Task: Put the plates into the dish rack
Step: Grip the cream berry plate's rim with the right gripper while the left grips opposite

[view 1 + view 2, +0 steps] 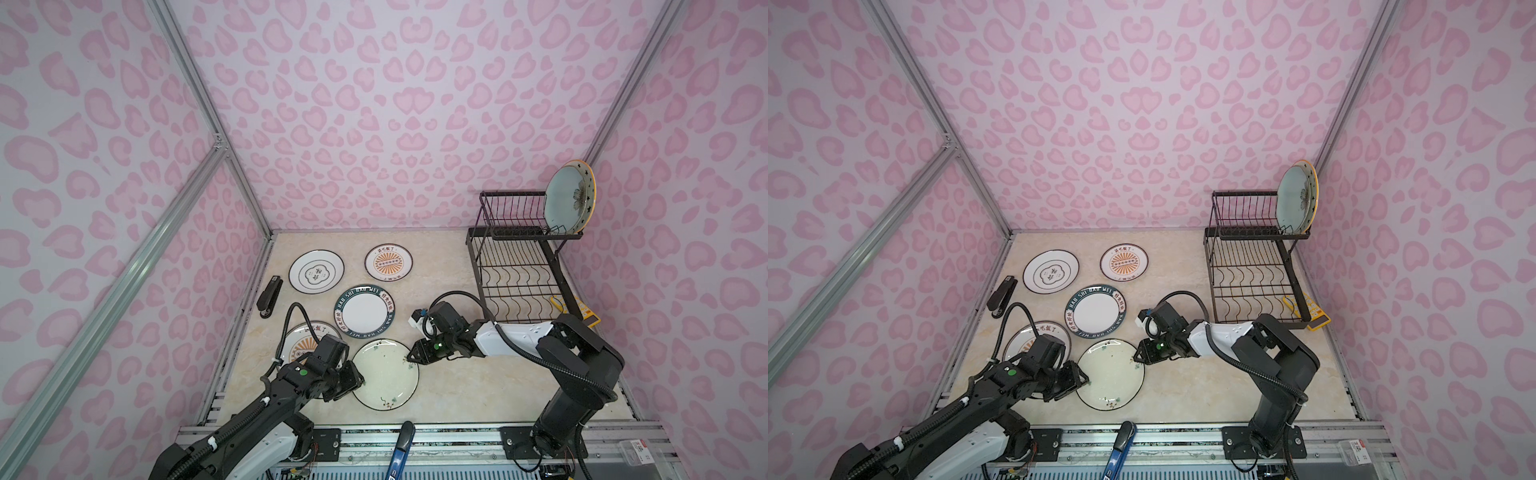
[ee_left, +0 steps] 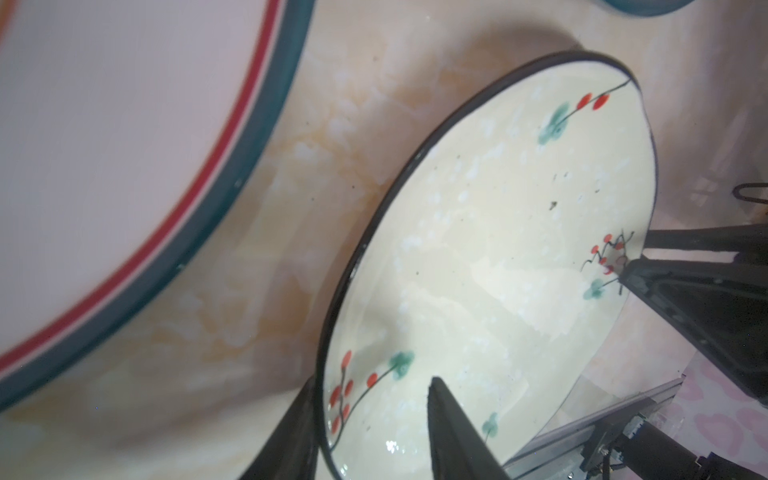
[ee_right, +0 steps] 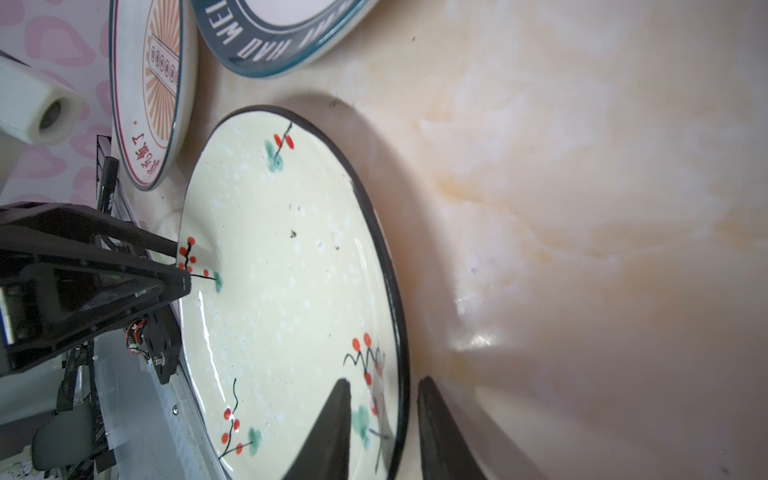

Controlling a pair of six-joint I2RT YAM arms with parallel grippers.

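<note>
Both of my grippers sit at the cream sprigged plate (image 1: 384,374), which lies on the table (image 1: 478,395) near the front edge. Seen in both top views, my left gripper (image 1: 358,380) meets its left rim and my right gripper (image 1: 411,355) its upper right rim. The dish rack (image 1: 519,266) stands well apart at the back right, with the pale blue flowered plate (image 1: 567,197) upright in its upper tier.

From the left wrist, my left gripper (image 2: 372,384) straddles the dark rim, one finger over the cream face and one outside it. Whether it pinches the plate I cannot tell.

From the right wrist, my right gripper (image 3: 384,380) straddles the opposite rim the same way, with the outer finger just beside the rim; again I cannot tell whether it grips
</note>
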